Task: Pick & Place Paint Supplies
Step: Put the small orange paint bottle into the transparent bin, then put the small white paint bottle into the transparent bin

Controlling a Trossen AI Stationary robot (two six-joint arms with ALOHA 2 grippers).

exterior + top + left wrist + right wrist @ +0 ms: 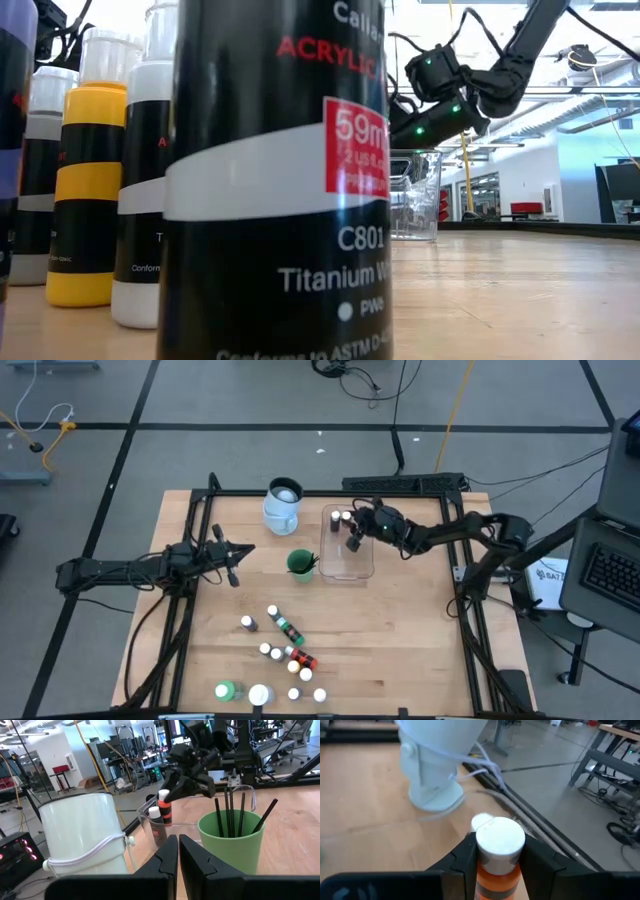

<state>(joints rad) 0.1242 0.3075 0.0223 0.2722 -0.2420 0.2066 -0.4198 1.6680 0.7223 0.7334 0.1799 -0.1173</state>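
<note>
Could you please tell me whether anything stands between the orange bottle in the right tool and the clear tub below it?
Nothing visible blocks it. The right tool holds the orange bottle over the clear tub; one bottle already stands inside, beside its path.

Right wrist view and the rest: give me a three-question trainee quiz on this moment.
1. True or false: the right gripper is empty.
2. What stands in the green cup? A) brushes B) bottles C) nothing
3. Over which container does the right gripper hang?

Key:
1. False: its jaws grip an orange white-capped bottle.
2. A: thin dark brushes.
3. The clear tub, where another bottle already stands.
</note>
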